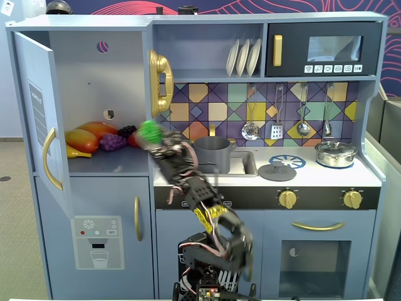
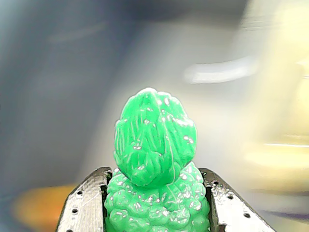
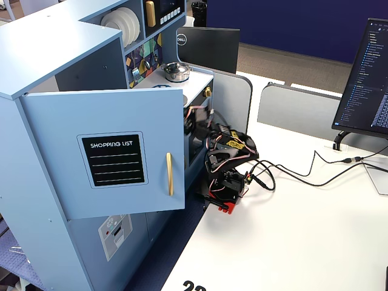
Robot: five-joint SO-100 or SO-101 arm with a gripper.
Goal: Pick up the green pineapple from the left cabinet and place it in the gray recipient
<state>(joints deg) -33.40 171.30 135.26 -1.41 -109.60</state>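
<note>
The green pineapple (image 1: 150,130) is held in my gripper (image 1: 153,138) in the air at the right-hand opening edge of the left cabinet (image 1: 94,81), just above shelf level. In the wrist view the pineapple (image 2: 154,130) fills the middle with its leafy top pointing away, and my gripper (image 2: 154,173) is shut on its bumpy body. The background there is blurred. The gray recipient (image 1: 212,155) stands in the sink, to the right of the gripper. In the other fixed view the cabinet door (image 3: 109,151) hides the gripper and the pineapple.
A mango (image 1: 94,132) and purple grapes (image 1: 113,142) lie on the cabinet shelf. The cabinet door (image 1: 37,125) stands open to the left. A gold toy phone (image 1: 160,81) hangs on the cabinet's right wall above the gripper. A silver lidded pot (image 1: 335,152) sits far right.
</note>
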